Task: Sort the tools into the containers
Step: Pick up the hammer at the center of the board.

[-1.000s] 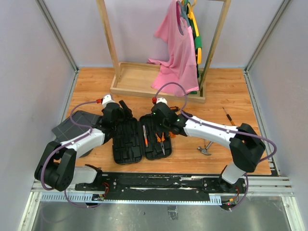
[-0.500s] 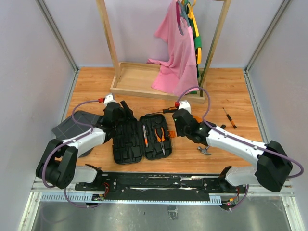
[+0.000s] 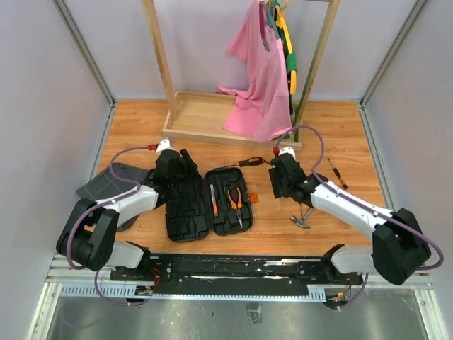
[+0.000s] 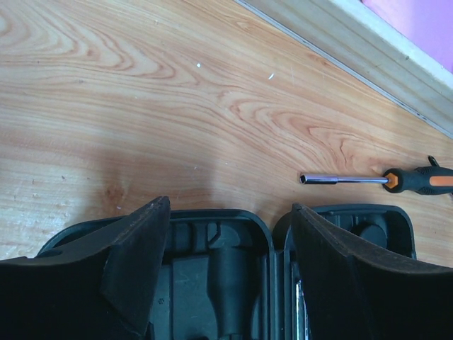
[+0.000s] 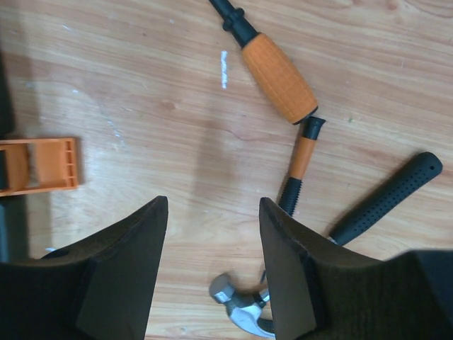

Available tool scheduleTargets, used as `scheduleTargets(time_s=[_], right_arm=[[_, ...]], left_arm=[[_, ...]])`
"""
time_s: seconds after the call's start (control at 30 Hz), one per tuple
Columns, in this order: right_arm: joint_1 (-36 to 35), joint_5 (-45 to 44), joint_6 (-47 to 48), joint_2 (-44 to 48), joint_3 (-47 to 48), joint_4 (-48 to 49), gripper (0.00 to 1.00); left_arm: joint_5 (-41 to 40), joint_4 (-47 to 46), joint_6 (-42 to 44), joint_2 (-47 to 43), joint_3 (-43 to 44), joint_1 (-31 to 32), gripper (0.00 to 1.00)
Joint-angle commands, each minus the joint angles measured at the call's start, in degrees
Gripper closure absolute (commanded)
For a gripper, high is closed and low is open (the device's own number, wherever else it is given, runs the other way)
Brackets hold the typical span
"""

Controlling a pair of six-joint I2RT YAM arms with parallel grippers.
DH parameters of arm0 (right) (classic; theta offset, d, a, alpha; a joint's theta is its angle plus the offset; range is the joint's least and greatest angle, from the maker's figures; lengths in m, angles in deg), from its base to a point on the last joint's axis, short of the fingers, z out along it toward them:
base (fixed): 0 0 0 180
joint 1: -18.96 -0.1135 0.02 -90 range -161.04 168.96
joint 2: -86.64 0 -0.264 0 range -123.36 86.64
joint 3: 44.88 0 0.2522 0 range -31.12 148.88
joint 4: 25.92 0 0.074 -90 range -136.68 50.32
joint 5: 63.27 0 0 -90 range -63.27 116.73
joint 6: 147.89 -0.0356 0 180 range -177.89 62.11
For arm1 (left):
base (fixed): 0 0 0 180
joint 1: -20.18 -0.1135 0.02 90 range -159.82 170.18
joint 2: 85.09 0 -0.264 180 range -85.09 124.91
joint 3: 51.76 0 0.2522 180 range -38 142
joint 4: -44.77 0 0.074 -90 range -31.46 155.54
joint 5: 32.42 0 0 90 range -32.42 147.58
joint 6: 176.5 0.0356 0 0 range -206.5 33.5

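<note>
The black tool case [image 3: 185, 212] lies open on the wooden table, with pliers [image 3: 236, 199] and an orange-handled screwdriver [image 3: 214, 200] in its right half. My left gripper [image 3: 185, 168] [image 4: 230, 212] hovers open over the case's [image 4: 212, 262] far edge, holding nothing. A black-and-orange screwdriver [image 4: 375, 180] [image 3: 244, 163] lies just beyond it. My right gripper [image 3: 282, 188] [image 5: 212, 205] stands open and empty right of the case. Below it are the claw hammer [image 5: 244, 312] [image 3: 303, 218], a fat orange-handled screwdriver [image 5: 279, 78] and a thin screwdriver [image 5: 301, 170].
A small screwdriver [image 3: 336, 172] lies far right. The case's orange latch [image 5: 42, 165] [image 3: 253, 197] sticks out on its right side. Dark grey grid fabric [image 3: 106, 185] lies at the left. A wooden rack base [image 3: 205, 117] with a pink shirt [image 3: 258, 78] stands at the back.
My right arm has swung right, from above the case's right half to the spot over the hammer, and its jaws have widened. The left gripper has barely moved.
</note>
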Motion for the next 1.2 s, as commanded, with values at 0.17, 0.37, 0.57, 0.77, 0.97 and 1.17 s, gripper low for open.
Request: scheduleTargets(time_s=[0.17, 0.37, 0.57, 0.77, 0.97, 1.17], right_arm=[[6.6, 5.5, 8.0, -6.7, 6.8, -2.6, 0.41], [10.3, 8.4, 11.5, -11.1, 10.1, -2.1, 0.40], [15.1, 15.7, 15.4, -16.3, 13.5, -0.4, 0.39], [18.0, 18.8, 18.4, -21.9, 18.4, -1.7, 0.38], [19.4, 18.9, 19.1, -24.0, 20.0, -3.5, 0.38], [21.0, 14.1, 13.7, -20.1, 16.5, -2.4, 0.36]], left_arm=[[-0.6, -1.7, 1.3, -0.4, 1.3, 0.3, 0.27], [-0.2, -1.8, 1.2, -0.9, 1.2, 0.3, 0.28], [0.1, -2.0, 0.9, -0.8, 1.3, 0.3, 0.28], [0.0, -1.8, 0.8, -0.8, 1.3, 0.3, 0.28], [-0.6, -1.6, 1.0, -1.3, 1.3, 0.3, 0.28], [-0.2, -1.6, 1.0, -1.7, 1.2, 0.3, 0.28]])
